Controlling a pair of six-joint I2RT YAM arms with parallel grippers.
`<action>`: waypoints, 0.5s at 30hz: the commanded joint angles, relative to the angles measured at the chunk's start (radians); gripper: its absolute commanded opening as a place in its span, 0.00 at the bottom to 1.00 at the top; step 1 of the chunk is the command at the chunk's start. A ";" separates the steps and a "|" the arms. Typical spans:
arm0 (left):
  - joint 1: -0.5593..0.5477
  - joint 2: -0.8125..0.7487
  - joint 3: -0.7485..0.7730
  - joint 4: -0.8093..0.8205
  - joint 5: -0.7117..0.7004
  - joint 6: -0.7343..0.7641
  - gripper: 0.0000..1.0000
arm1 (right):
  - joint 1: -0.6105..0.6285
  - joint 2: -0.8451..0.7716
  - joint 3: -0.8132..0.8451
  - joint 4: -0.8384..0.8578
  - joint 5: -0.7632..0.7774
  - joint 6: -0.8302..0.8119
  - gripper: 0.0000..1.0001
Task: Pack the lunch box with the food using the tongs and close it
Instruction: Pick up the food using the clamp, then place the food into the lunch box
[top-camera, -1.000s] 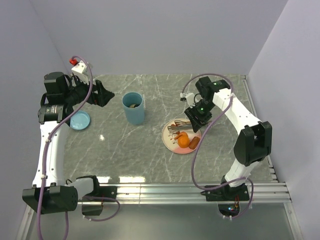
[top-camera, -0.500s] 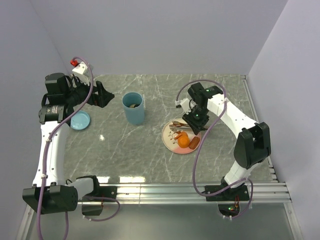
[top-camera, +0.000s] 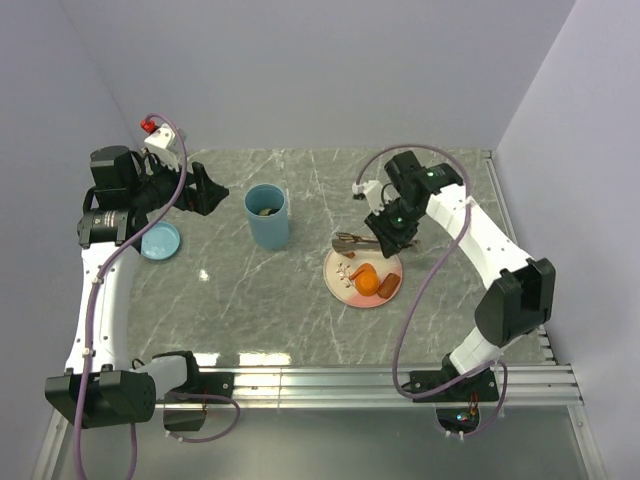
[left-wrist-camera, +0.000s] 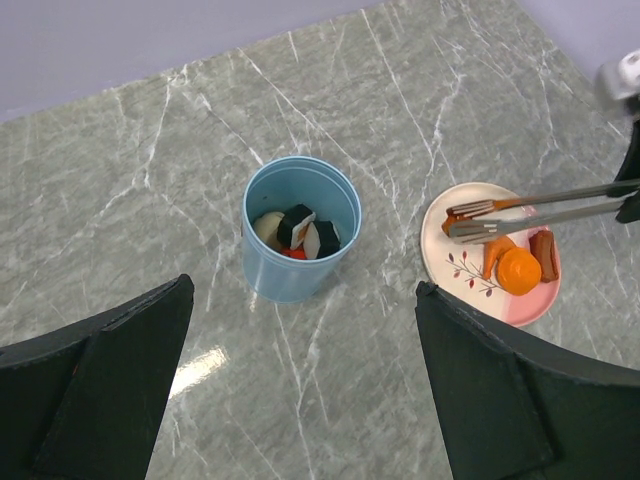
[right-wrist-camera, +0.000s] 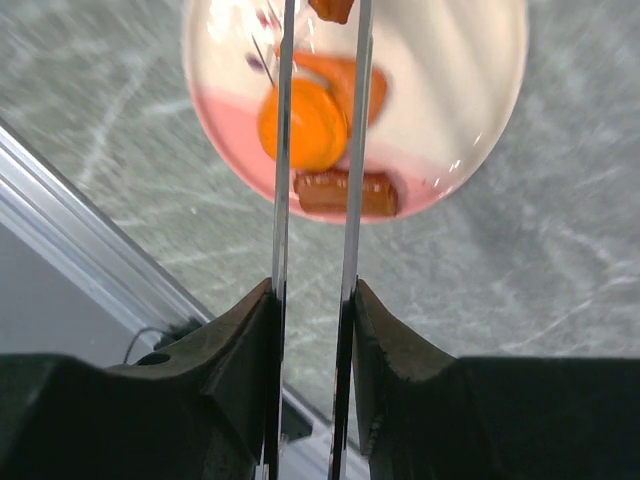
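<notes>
Clamping tongs (right-wrist-camera: 283, 150), right gripper (right-wrist-camera: 312, 300); left gripper (top-camera: 218, 190) apart, its view reveals lunch box (left-wrist-camera: 290, 285) food (left-wrist-camera: 298, 228).

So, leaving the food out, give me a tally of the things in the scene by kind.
Lunch box: 1
Lid: 1
Plate: 1
Tongs: 1
Total: 4

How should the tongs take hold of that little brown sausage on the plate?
Probably across its middle from straight above, one tongs tip on each long side. The brown sausage lies flat on the plate, longer than the tongs' present gap. The orange round crowds one long side, so that tip needs care.
</notes>
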 joint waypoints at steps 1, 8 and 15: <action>0.003 -0.011 0.027 0.007 0.008 0.021 0.99 | -0.009 -0.087 0.121 0.012 -0.120 -0.010 0.31; 0.003 -0.003 0.034 0.024 0.013 0.001 1.00 | 0.003 -0.017 0.397 0.047 -0.276 0.057 0.31; 0.003 0.011 0.028 0.062 0.008 -0.087 0.99 | 0.072 0.149 0.674 0.136 -0.265 0.121 0.31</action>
